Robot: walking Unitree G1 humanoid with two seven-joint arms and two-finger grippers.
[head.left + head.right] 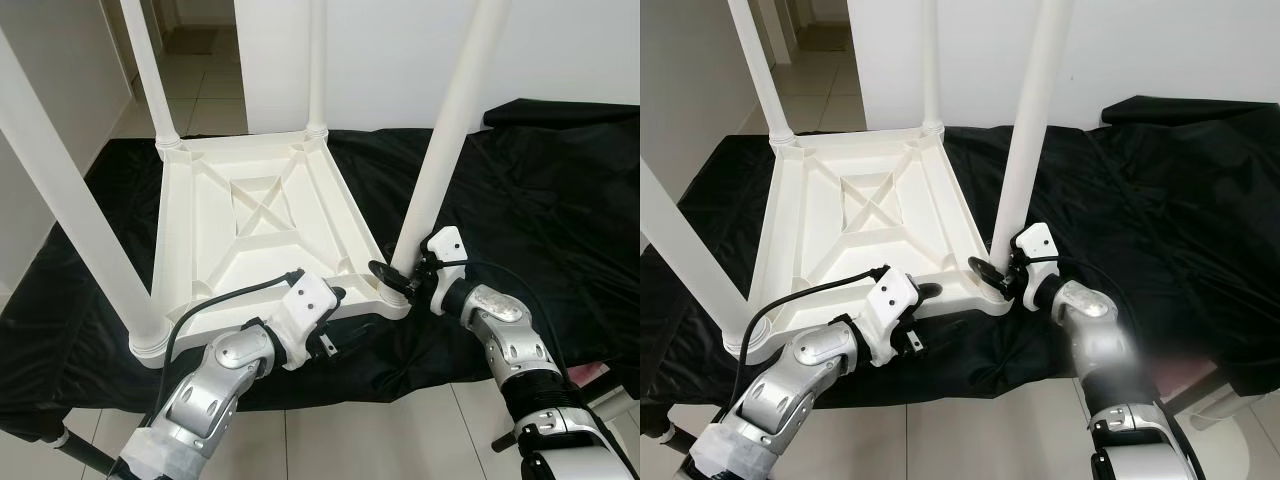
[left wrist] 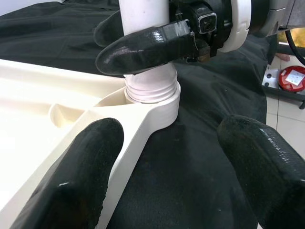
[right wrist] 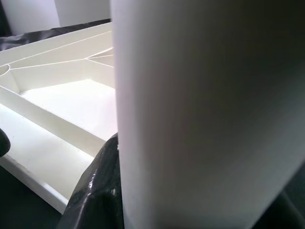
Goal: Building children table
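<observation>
The white plastic children's table (image 1: 262,215) lies upside down on a black cloth (image 1: 540,200), its ribbed underside facing up. Four white legs rise from its corners, and the one being worked is the near right leg (image 1: 440,150), standing in its corner socket (image 2: 155,102) at the edge closest to the robot. In the left wrist view a few moulded rings on the leg's foot sit above the socket's collar, so I can't tell whether it is fully screwed home.

The right gripper (image 1: 395,278) is clamped around the base of that leg, just above the socket, one black finger (image 2: 143,47) wrapped across the front of the tube. The left gripper (image 1: 325,320) sits at the table's near edge beside the same corner, its two fingers spread apart, one over the white rim and the other over the cloth, gripping nothing.

To do this step well, the leg should be kept plumb to the socket while it is turned; a long tube like this can lean and bind the thread if the grip pulls it sideways. Turning low down, as the right gripper is placed, seems sensible, since it keeps the twist close to the thread. The light tabletop will likely try to rotate on the slippery cloth, so the left gripper would do best pressing down or closing on the rim to hold the corner. I'd count it done when the leg's shoulder meets the collar.
</observation>
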